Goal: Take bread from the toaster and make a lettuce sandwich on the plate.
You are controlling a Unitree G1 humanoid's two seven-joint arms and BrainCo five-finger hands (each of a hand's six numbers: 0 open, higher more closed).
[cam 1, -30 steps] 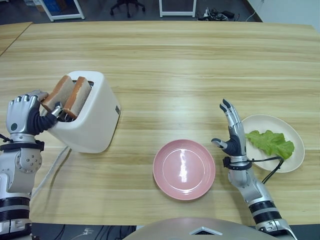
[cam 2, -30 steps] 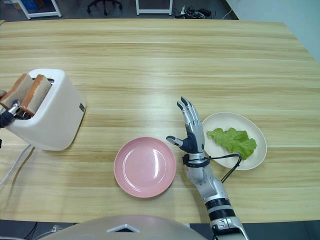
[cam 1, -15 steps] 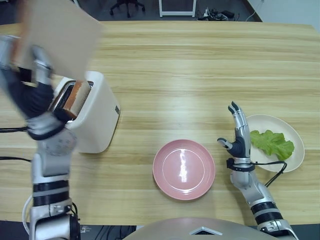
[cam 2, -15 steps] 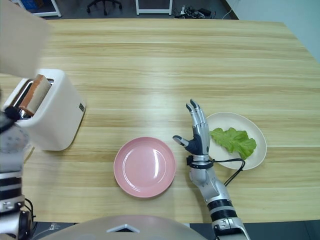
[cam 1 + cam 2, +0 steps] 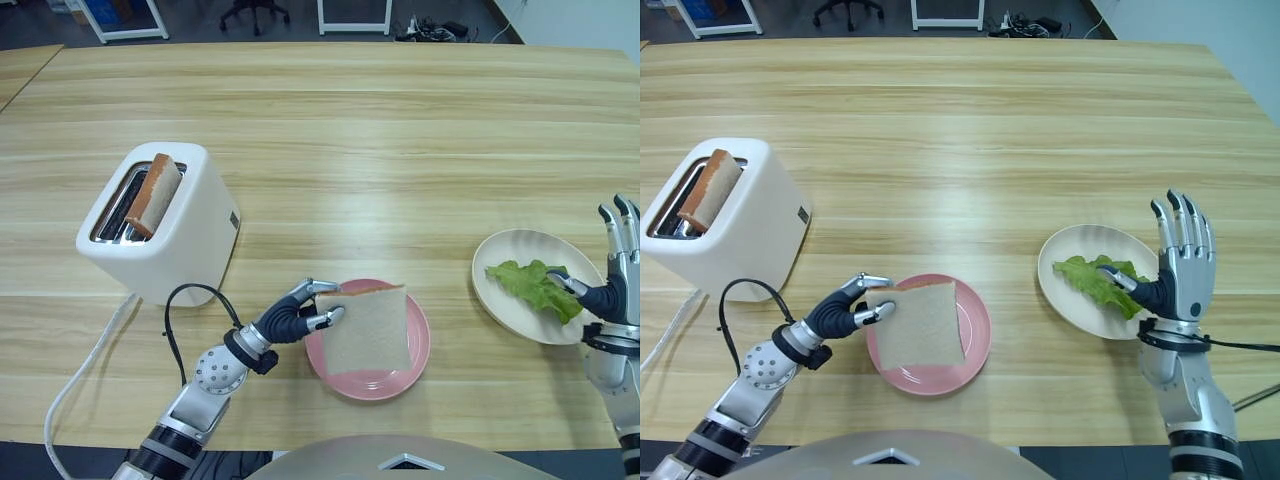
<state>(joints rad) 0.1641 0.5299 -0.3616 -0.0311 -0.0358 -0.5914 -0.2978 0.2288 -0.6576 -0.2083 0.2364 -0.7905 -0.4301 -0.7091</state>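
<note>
L hand (image 5: 298,319): fingers pinched on left edge of pale square bread slice (image 5: 368,328), held flat over round pink plate (image 5: 375,386) at desk (image 5: 400,150) front. R hand (image 5: 614,292): fingers straight, spread, grasping nothing, beside green lettuce leaf (image 5: 527,284) on cream plate (image 5: 530,250). 2nd brown-crusted slice (image 5: 155,192) upright in white toaster (image 5: 195,235).

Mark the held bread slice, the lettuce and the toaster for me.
bread slice (image 5: 368,330), left eye view, middle of its face.
lettuce (image 5: 528,285), left eye view, middle of the leaf.
toaster (image 5: 195,240), left eye view, white side wall.
</note>
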